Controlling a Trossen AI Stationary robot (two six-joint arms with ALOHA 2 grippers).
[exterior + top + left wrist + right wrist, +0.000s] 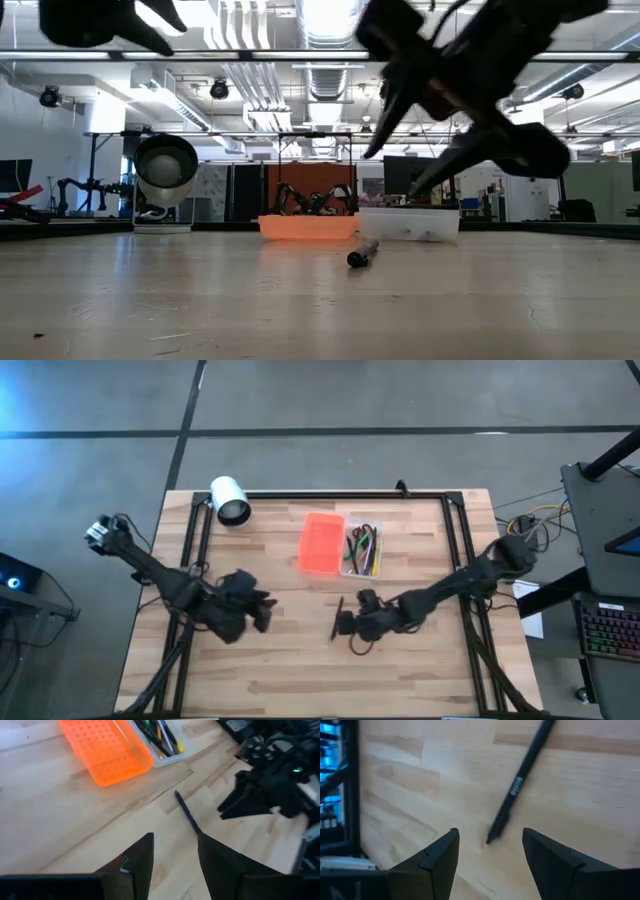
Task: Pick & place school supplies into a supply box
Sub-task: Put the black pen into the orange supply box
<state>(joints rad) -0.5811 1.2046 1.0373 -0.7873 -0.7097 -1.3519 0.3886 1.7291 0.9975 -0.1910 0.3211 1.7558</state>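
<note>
the right gripper hangs just above the table with its fingers spread and nothing between them. a dark pen lies flat on the wood right ahead of its fingertips, not touching them. farther on from that gripper sits the clear tray with pens and scissors inside, and the orange lid lies against the tray's side. the left gripper moves beyond the pen, also spread and empty. a white cylinder lies farthest off.
</note>
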